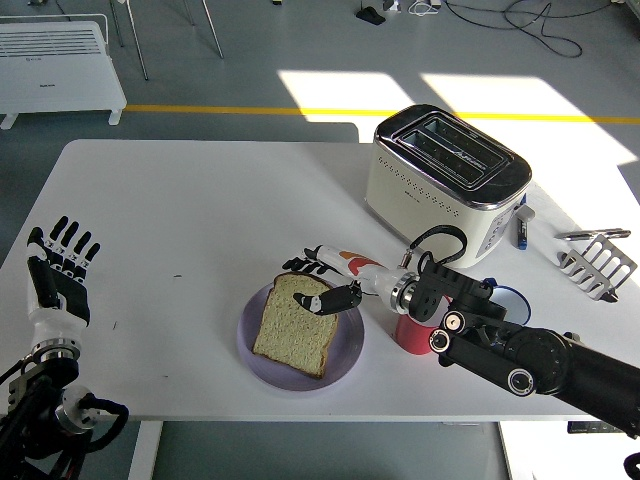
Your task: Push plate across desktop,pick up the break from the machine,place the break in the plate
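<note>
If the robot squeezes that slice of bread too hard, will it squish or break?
Probably squish. The bread looks soft and airy, so the right hand pinching its top edge could dent it. It seems light and thin, so it might bend or tear at a corner if lifted from there. Lying flat on the plate, it should not roll or slide much.

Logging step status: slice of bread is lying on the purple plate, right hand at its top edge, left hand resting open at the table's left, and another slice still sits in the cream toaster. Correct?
Not quite. The head view shows both slots of the cream toaster empty. The rest holds: the slice of bread lies on the purple plate, the right hand is at its top edge, and the left hand rests open at the table's left.
</note>
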`<action>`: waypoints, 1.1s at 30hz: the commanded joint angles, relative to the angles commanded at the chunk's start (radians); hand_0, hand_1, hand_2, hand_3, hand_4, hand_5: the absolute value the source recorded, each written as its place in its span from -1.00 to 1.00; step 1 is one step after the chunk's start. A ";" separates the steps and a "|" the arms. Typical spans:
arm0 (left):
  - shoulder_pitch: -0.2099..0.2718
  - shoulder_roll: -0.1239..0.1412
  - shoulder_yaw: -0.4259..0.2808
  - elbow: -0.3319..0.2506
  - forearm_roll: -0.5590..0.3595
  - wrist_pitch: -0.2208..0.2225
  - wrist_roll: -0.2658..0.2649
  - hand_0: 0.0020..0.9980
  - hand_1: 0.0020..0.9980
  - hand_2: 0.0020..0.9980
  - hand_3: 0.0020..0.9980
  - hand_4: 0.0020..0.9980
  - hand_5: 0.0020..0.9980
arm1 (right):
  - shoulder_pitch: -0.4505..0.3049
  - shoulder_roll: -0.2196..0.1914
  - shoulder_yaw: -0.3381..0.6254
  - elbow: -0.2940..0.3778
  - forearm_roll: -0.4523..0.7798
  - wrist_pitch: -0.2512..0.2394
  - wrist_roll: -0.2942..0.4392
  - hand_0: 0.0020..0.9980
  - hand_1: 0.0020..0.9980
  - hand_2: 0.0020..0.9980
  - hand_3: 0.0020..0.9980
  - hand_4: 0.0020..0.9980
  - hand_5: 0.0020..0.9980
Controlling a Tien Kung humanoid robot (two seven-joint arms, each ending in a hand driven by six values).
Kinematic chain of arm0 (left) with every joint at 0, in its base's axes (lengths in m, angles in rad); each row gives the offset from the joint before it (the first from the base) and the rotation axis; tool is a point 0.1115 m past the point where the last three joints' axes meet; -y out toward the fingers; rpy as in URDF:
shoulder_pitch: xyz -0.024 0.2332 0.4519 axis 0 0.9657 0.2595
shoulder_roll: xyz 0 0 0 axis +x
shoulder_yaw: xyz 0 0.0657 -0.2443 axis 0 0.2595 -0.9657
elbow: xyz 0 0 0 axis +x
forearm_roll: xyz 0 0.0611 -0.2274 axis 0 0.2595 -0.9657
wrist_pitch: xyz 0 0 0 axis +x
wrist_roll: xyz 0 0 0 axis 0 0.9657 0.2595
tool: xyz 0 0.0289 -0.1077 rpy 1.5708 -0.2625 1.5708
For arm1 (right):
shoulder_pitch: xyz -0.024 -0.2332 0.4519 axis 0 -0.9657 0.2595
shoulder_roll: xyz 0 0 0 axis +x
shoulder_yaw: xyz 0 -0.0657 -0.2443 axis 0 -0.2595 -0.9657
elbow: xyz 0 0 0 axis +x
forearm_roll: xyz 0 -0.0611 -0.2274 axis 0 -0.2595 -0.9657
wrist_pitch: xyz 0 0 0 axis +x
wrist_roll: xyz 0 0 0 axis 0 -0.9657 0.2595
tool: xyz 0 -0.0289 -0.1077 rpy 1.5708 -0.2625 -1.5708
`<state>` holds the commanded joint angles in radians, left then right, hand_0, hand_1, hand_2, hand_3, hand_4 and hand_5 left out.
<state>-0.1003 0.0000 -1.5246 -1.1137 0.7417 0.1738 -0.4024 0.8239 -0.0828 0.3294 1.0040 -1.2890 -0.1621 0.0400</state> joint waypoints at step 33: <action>0.018 0.000 0.000 0.001 0.005 0.002 0.001 0.53 0.63 0.73 0.60 0.16 1.00 | -0.186 -0.218 0.707 0.510 0.389 -0.239 0.207 0.74 0.62 0.65 0.63 0.29 -0.40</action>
<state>-0.0825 0.0000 -1.5244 -1.1124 0.7464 0.1763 -0.4010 0.6383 -0.3006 1.0367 1.5137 -0.8998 -0.4013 0.2468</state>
